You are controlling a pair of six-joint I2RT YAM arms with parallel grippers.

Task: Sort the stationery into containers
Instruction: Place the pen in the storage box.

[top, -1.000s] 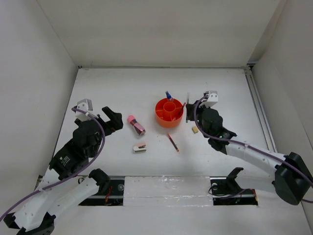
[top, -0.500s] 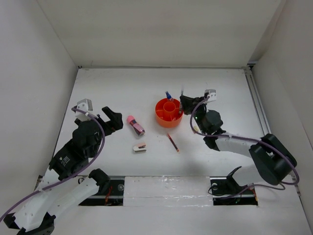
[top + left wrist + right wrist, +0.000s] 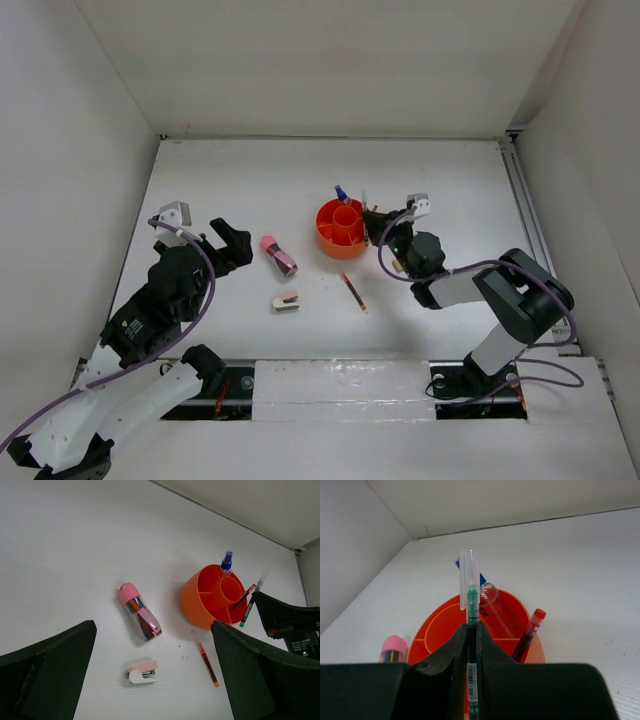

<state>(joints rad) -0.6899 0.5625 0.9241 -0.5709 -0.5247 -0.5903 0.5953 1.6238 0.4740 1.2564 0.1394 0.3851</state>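
Black fingers (image 3: 442, 655) of the right gripper (image 3: 471, 632) are being pressed together on a thin dark pen (image 3: 471, 605). It is being held upright, its green tip and clear cap pointing up. The pen is being kept just beside the right rim of the round orange tub (image 3: 340, 252). Whether it is over a compartment cannot be told.

Inside the tub, a thin red pen (image 3: 530, 627) is being propped aslant in an outer compartment on the right. A blue-capped clear bottle (image 3: 226, 561) is being borne in the far outer compartment.

On the white table (image 3: 450, 180), a second red pen (image 3: 353, 291) is being left lying near the tub, on the side toward the arms. Left of the tub, a pink-capped clear tube (image 3: 278, 256) is being left on its side, with a white-and-pink stapler-like piece (image 3: 285, 302) nearer the arms.

Well apart to the tube's left, the left gripper (image 3: 228, 250) is being held spread wide, with nothing between its jaws.
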